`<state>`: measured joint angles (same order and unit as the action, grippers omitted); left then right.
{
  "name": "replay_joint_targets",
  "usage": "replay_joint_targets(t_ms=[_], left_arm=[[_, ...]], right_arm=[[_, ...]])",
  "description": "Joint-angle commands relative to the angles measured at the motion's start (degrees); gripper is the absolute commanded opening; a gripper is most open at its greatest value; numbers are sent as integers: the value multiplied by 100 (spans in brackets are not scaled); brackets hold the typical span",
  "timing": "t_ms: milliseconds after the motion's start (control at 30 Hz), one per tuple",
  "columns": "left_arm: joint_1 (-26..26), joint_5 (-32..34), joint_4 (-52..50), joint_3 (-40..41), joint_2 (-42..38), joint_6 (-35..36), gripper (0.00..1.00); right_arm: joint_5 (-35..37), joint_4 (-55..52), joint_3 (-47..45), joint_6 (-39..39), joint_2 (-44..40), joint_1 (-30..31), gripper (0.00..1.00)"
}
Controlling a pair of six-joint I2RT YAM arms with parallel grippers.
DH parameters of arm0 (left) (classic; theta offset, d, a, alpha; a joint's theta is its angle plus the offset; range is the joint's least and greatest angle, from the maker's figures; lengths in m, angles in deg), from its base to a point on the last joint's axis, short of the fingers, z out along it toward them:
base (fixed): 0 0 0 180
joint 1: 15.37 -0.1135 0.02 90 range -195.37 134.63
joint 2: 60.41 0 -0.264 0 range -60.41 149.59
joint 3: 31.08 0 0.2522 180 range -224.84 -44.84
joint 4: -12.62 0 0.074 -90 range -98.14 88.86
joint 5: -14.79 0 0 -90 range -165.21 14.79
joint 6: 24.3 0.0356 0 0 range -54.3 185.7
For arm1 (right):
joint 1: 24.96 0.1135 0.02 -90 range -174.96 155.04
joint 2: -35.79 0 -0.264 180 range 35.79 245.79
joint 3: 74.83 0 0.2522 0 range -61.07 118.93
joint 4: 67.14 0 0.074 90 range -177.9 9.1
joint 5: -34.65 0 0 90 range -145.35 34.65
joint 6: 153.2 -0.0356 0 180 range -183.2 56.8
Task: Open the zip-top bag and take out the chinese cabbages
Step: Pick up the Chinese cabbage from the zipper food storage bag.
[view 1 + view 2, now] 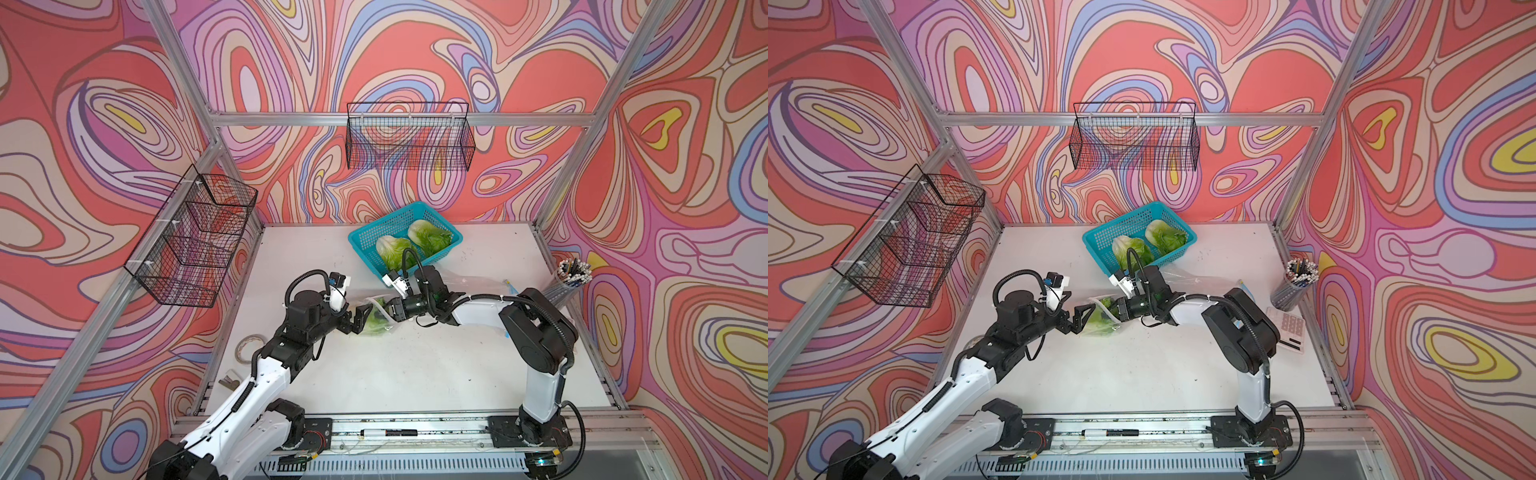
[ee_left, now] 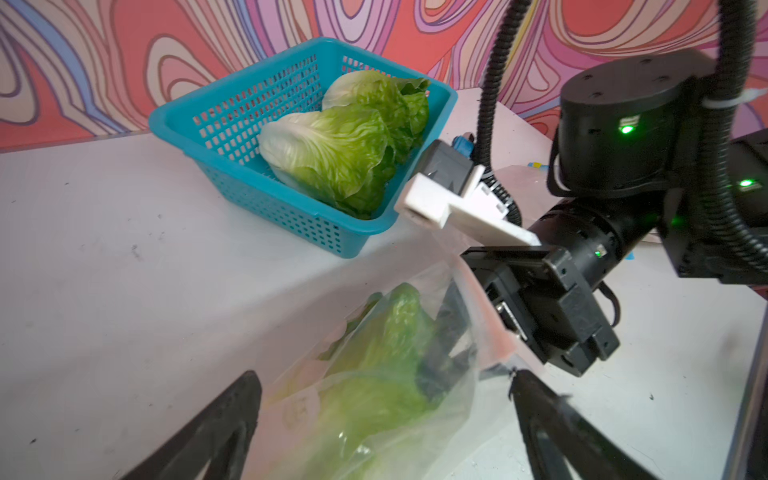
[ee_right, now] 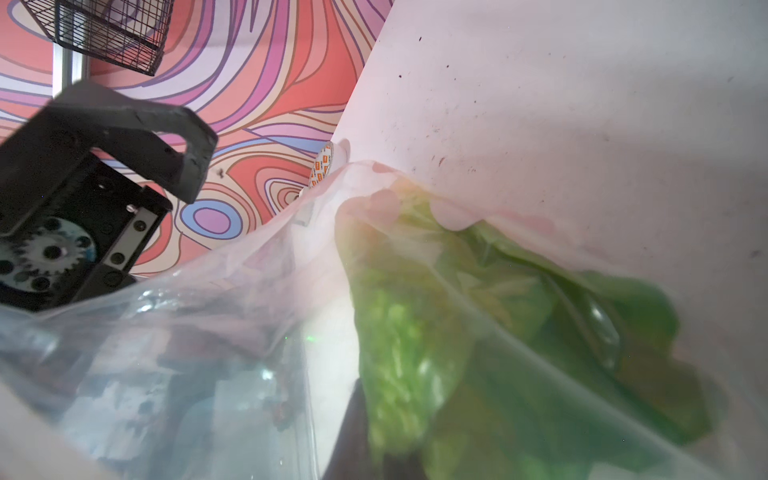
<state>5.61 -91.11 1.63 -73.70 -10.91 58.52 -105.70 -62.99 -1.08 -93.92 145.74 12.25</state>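
The cabbage (image 2: 374,399) lies lengthwise in the bag (image 2: 478,332) — right gripper (image 2: 440,357), jaws together, inside its mouth — left gripper (image 1: 360,320), jaws apart, in the air above the bag.

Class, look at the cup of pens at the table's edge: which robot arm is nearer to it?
Right. The right arm has its elbow close beside the cup of pens; the left arm reaches in from the opposite side of the table.

light: bright, even, soft shadows | top views: sharp, edges bowed | right wrist: bag (image 3: 208,332) blurred, hazy
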Motion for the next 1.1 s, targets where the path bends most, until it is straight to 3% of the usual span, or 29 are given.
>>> replay_joint_targets(t_ms=[0,233,500,700,933,1067], left_arm=[[13,879,-181,208,-331,-244,100],[19,1974,-434,487,-1013,-634,100],[-10,3109,-1120,617,-1465,-1722,100],[-323,2910,-1649,531,-1395,-2899,100],[-1273,1663,-1589,586,-968,-4099,100],[-1528,1122,-1107,777,-712,-4703,100]], right_arm=[[64,-21,39,158,-215,20,0],[170,41,44,130,-235,-18,0],[283,138,0,105,-230,-29,0],[458,116,-54,195,-299,-25,0],[543,118,-135,325,-377,-19,0],[618,125,-167,411,-404,2,0]])
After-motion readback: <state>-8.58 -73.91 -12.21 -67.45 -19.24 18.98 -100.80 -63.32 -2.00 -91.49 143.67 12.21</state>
